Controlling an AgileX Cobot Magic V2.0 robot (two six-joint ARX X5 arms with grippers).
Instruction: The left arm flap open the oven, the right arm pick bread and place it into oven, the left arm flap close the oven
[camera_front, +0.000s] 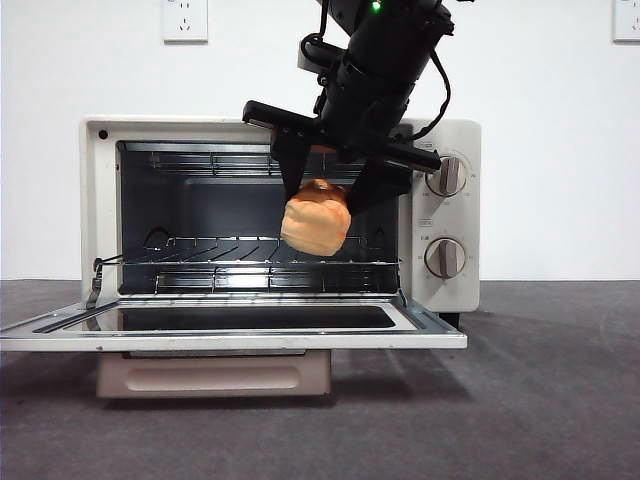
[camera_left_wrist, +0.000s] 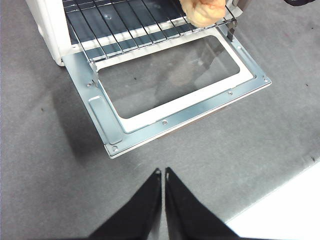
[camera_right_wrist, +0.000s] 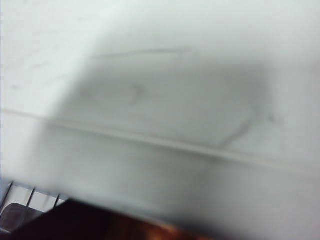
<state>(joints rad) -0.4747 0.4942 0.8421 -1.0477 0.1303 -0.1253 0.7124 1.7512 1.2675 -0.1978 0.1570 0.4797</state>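
The cream-white oven (camera_front: 452, 135) stands with its door (camera_front: 240, 340) flapped down flat. My right gripper (camera_front: 325, 205) comes in from above and is opening around the golden-orange bread (camera_front: 316, 225). The bread is at the right half of the opening, above the wire rack (camera_front: 250, 265). The right wrist view is blurred and shows mostly the oven's pale surface close up. In the left wrist view the bread (camera_left_wrist: 202, 10) is over the rack (camera_left_wrist: 125, 20), beyond the open door (camera_left_wrist: 165, 122). My left gripper (camera_left_wrist: 163, 172) is shut and empty, above the grey table in front of the door.
Two round knobs (camera_front: 447, 175) (camera_front: 445, 257) sit on the oven's right panel. The beige handle (camera_front: 215, 375) hangs under the open door. The grey table (camera_front: 540, 400) ends at a pale edge (camera_left_wrist: 280, 210) near my left gripper. Wall sockets (camera_front: 185, 18) are behind.
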